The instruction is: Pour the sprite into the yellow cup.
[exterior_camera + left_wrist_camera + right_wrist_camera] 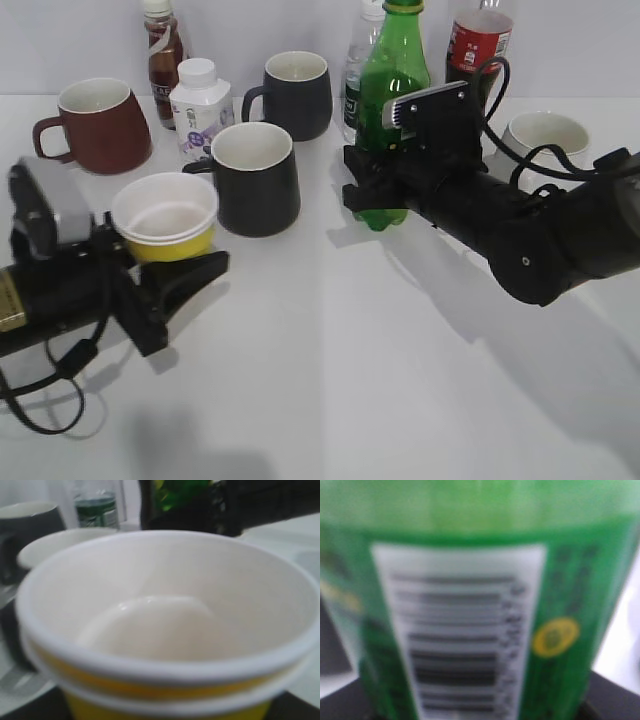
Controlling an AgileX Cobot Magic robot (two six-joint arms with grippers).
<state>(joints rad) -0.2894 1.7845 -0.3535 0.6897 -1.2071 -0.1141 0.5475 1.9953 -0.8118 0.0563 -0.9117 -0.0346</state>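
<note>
The sprite, a tall green bottle with its cap on, stands upright right of the table's middle. My right gripper is shut on its lower body. In the right wrist view its green label and white barcode patch fill the frame. The yellow cup, white inside and empty, is at the left. My left gripper is shut on the cup's lower part, with one black finger showing below it. In the left wrist view the cup fills the frame, with the sprite beyond it.
A black mug stands right behind the cup and another further back. A dark red mug, a white drink bottle and a brown bottle stand at back left. A clear water bottle, a cola bottle and a white mug stand near the sprite.
</note>
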